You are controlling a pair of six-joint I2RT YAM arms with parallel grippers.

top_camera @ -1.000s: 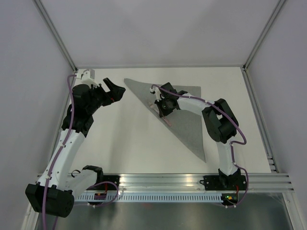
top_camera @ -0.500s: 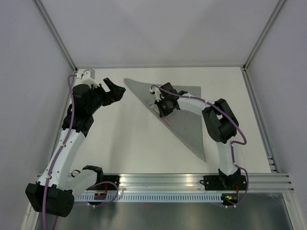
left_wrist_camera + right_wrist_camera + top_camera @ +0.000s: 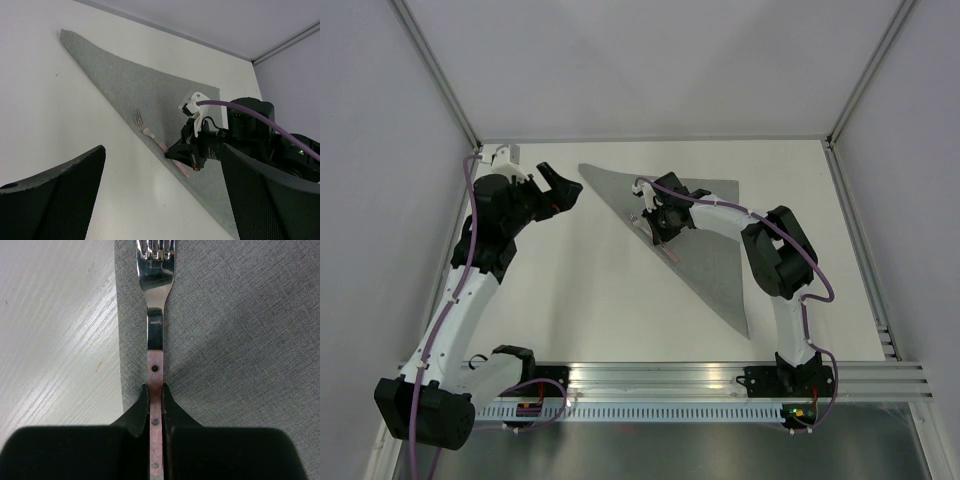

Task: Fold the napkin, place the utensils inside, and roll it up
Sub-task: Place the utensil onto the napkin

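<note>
Right fingers (image 3: 132,412) pinched on handle of fork (image 3: 155,335), left fingers (image 3: 55,192) wide and empty: lay fork flat just inside long edge of napkin (image 3: 240,340), then release gently.

White table (image 3: 600,300); pale walls (image 3: 650,60) on three sides; aluminium corner posts (image 3: 435,70); metal rail (image 3: 660,375) along near edge.
</note>
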